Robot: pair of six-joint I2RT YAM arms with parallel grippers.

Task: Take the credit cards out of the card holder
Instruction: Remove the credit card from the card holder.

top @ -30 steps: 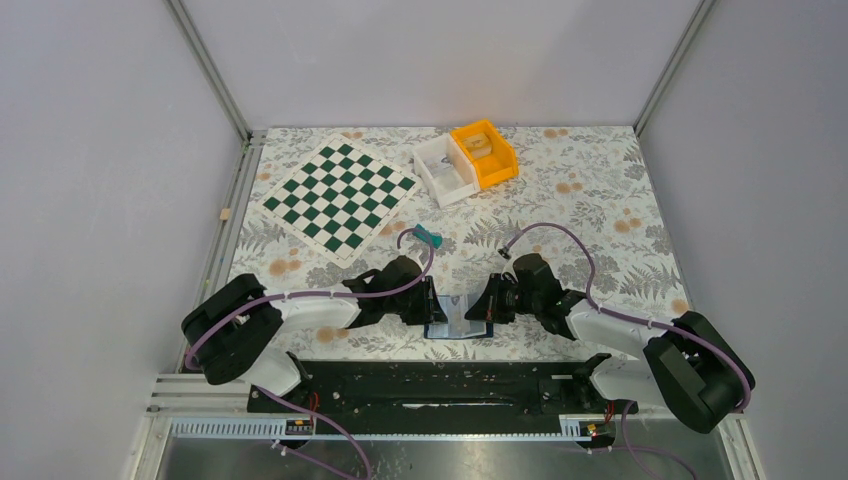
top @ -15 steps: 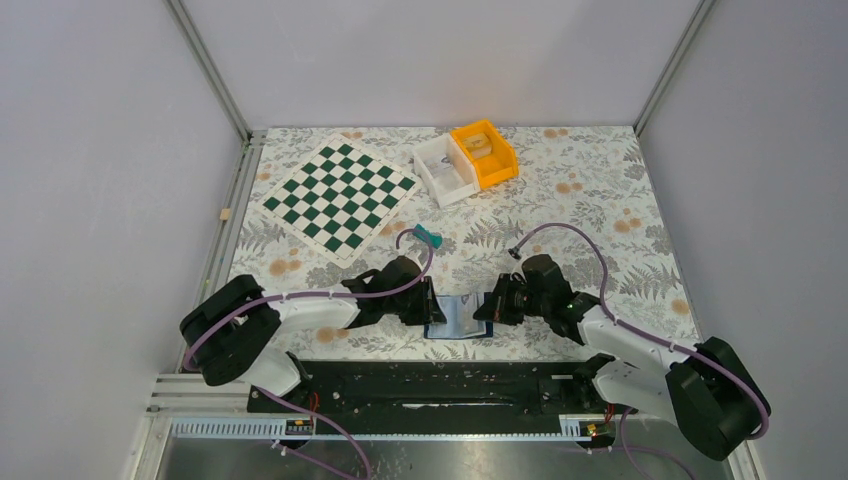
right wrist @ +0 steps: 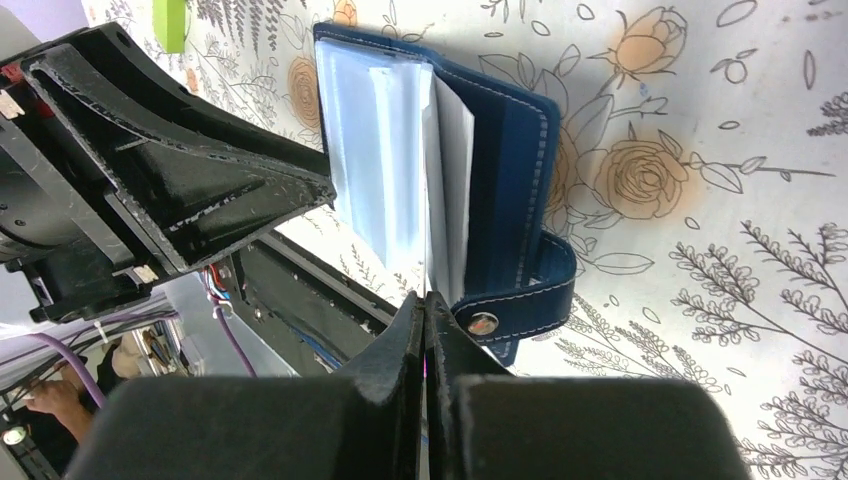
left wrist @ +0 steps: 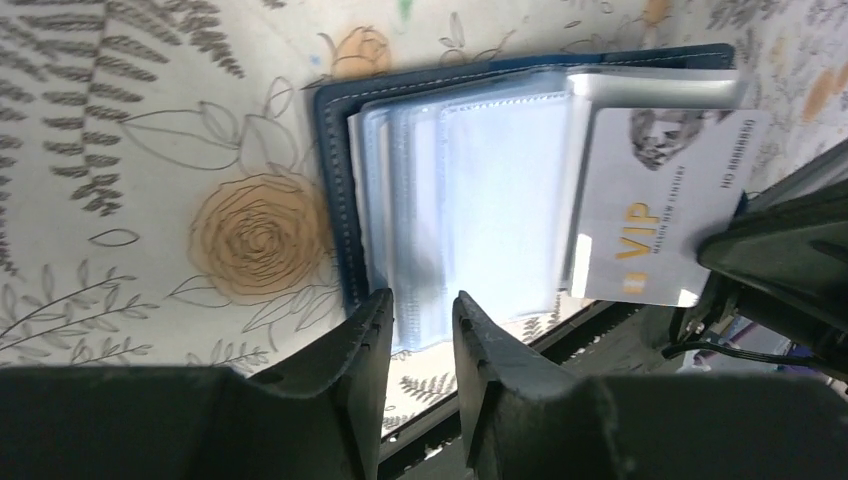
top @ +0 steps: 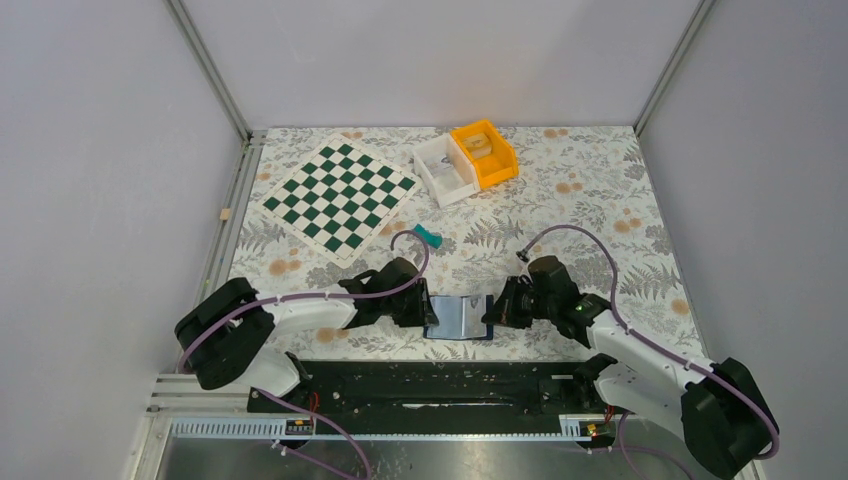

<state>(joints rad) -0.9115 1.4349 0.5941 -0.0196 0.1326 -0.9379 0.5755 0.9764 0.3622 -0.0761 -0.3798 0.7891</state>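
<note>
The open wallet [top: 459,318], low centre on the bench [top: 600,200], has both ends hidden. Left jaws, slightly apart, sit at its clear-sleeved edge; right jaws, pressed together, nip the half-out card [left wrist: 660,215].

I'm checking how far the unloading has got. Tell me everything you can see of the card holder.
The card holder is a dark navy bifold, leather-like with pale stitching, lying open on the floral table between both grippers. Clear plastic sleeves fan out inside; a snap tab with a metal stud extends from one half. A white VIP card sticks partly out, pinched by the shut right gripper. The left gripper straddles the sleeves' edge; whether it grips is unclear.
</note>
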